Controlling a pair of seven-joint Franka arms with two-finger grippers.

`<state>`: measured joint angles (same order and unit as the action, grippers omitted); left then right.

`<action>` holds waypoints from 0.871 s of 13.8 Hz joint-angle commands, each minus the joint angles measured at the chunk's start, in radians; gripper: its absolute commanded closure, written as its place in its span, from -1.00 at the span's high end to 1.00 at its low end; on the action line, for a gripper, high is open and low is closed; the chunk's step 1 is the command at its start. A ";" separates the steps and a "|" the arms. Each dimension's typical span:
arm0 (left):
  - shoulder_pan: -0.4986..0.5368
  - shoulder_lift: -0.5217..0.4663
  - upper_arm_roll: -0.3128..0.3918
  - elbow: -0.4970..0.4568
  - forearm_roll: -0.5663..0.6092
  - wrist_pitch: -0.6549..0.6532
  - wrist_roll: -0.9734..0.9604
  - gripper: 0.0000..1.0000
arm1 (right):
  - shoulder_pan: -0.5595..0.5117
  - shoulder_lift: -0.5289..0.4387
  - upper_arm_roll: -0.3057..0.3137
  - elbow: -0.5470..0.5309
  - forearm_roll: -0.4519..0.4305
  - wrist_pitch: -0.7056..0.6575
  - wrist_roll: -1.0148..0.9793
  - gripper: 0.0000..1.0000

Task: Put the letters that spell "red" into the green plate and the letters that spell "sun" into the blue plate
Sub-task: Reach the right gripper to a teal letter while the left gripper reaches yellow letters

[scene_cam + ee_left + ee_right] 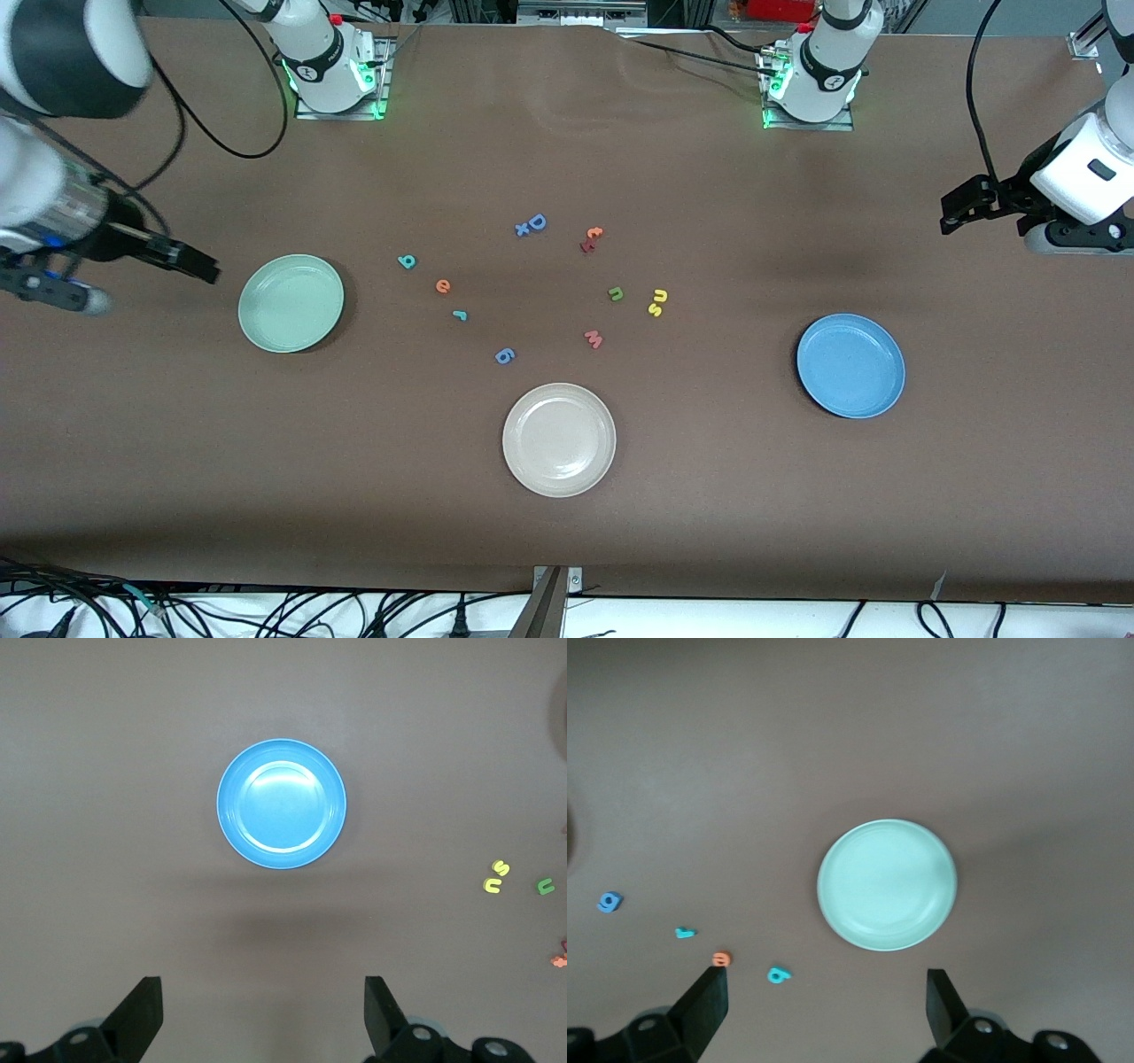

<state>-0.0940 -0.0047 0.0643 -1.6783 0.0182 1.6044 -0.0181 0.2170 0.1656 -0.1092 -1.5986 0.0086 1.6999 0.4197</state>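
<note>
Both pincers stand wide open and empty. Right gripper [199, 264] hangs just beside the green plate [291, 303], at the right arm's end of the table; its wrist view looks straight down on that plate. Left gripper [952, 213] hangs over bare table at the left arm's end, well apart from the green plate, with the blue plate [850, 365] framed between its fingers [142, 1014] in the left wrist view.

Progress: nothing sorted yet. Green plate and blue plate are both bare; all six letters are left to move.

"red" set lies near the green plate, toward the table's middle: teal "d" [407, 260], orange "e" [443, 285], teal "r" [459, 314]. "sun" set lies farther from the green plate, between it and the blue plate: olive "n" [616, 293], yellow "u" [659, 296] touching or almost touching yellow "s" [655, 309].

Materials: letters look like thin, flat foam cutouts, matte. Plates are round with a shallow rim and a smooth, faintly glossy face. Table cover [567, 532] is a matte brown sheet.
</note>
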 commanded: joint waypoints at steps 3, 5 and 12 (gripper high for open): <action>-0.042 0.032 0.005 0.005 -0.075 -0.007 0.003 1.00 | 0.166 0.145 -0.004 -0.004 -0.001 0.156 0.272 0.98; -0.068 0.058 0.005 0.006 -0.075 -0.001 0.003 1.00 | 0.205 0.208 0.008 -0.011 0.007 0.201 0.284 0.98; -0.196 0.285 0.005 0.092 -0.099 0.101 0.004 1.00 | 0.246 0.215 0.042 -0.260 0.017 0.390 0.310 0.98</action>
<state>-0.2735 0.2050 0.0585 -1.6417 -0.0492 1.6639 -0.0222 0.4595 0.4371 -0.0738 -1.7268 0.0142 1.9955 0.7086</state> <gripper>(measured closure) 0.000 0.004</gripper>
